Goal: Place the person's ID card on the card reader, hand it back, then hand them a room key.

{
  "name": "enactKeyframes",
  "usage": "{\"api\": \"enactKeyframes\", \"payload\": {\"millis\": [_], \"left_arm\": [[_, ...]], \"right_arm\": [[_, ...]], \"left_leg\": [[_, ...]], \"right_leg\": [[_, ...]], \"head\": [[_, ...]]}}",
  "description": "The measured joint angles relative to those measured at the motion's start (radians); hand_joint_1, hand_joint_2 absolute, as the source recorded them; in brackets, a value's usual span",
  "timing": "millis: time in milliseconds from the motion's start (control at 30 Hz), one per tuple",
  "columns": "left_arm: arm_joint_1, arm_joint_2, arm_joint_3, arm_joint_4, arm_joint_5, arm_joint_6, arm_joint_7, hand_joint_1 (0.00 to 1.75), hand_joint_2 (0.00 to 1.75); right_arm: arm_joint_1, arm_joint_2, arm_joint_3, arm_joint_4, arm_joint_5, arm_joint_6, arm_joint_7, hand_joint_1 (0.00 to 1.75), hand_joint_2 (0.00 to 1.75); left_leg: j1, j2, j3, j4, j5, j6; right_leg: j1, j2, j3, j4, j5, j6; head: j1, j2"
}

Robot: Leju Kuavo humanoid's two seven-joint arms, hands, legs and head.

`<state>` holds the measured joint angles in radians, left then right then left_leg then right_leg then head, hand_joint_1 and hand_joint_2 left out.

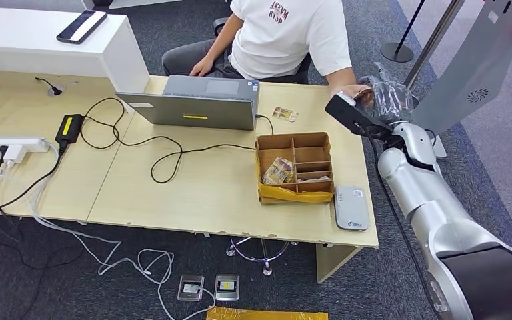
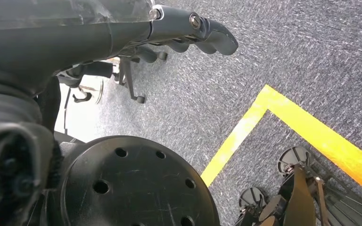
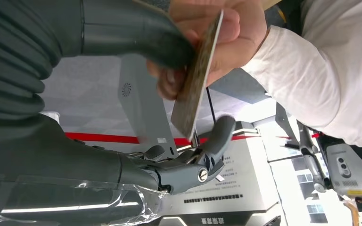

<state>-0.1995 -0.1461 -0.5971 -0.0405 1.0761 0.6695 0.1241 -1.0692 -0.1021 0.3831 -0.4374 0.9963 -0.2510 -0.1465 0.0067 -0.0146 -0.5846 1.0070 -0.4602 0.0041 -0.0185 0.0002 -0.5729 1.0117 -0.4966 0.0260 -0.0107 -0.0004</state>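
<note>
Your right hand (image 1: 385, 99) is raised past the far right corner of the table (image 1: 193, 193), well beyond the card reader (image 1: 351, 208), and it meets the person's hand (image 3: 202, 33) there. In the right wrist view the ID card (image 3: 197, 77) stands edge-on between the thick grey thumb and the darker fingers (image 3: 219, 136). The thumb lies against one face of the card, while the person's hand grips the card's other end. You cannot tell from these pictures whether your fingers press the card or merely bracket it, so treat the grasp as unconfirmed.

The card reader is a flat grey pad at the near right edge of the table, just beside the brown divided box (image 1: 295, 167), which sits on the side of it toward the laptop (image 1: 200, 103). Some cards lie in a compartment of that box. Another small card (image 1: 285, 114) lies on the table beyond the box, near the laptop's right corner.

The person (image 1: 287, 33) in a white shirt sits across the table from the card reader, behind the laptop.

Your left hand (image 2: 188, 33) hangs over grey carpet with a yellow floor line (image 2: 287, 122); its fingers are open and extended and hold nothing.
</note>
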Motion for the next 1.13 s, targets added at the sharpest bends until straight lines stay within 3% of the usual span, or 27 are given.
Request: {"api": "enactKeyframes", "payload": {"millis": [233, 633, 867, 1133], "left_arm": [[0.002, 0.007, 0.007, -0.006, -0.007, 0.000, 0.006, 0.00, 0.00], [0.003, 0.009, 0.032, -0.008, -0.010, 0.000, 0.001, 0.00, 0.00], [0.003, 0.010, 0.050, -0.008, -0.010, 0.000, -0.005, 0.00, 0.00], [0.002, 0.004, 0.070, 0.000, -0.009, 0.000, -0.005, 0.00, 0.00]], "right_arm": [[0.003, 0.003, 0.010, 0.021, 0.009, -0.031, 0.000, 0.00, 1.75], [-0.014, -0.009, 0.014, 0.025, 0.010, -0.165, -0.017, 0.00, 1.75], [-0.051, -0.047, 0.014, 0.020, 0.017, -0.218, -0.024, 0.00, 1.75], [-0.117, -0.135, 0.014, 0.002, 0.040, -0.279, -0.036, 0.00, 1.75]], "left_leg": [[0.000, 0.000, 0.000, 0.000, 0.000, 0.000], [0.000, 0.000, 0.000, 0.000, 0.000, 0.000], [0.000, 0.000, 0.000, 0.000, 0.000, 0.000], [-0.001, 0.000, 0.000, 0.001, 0.000, 0.000]], "right_leg": [[0.000, 0.000, 0.000, 0.000, 0.000, 0.000], [0.000, 0.000, 0.000, 0.000, 0.000, 0.000], [0.000, 0.000, 0.000, 0.000, 0.000, 0.000], [-0.001, 0.000, 0.000, 0.000, 0.000, 0.000]], "head": [[0.000, 0.000], [0.000, 0.000], [0.000, 0.000], [0.000, 0.000]]}}
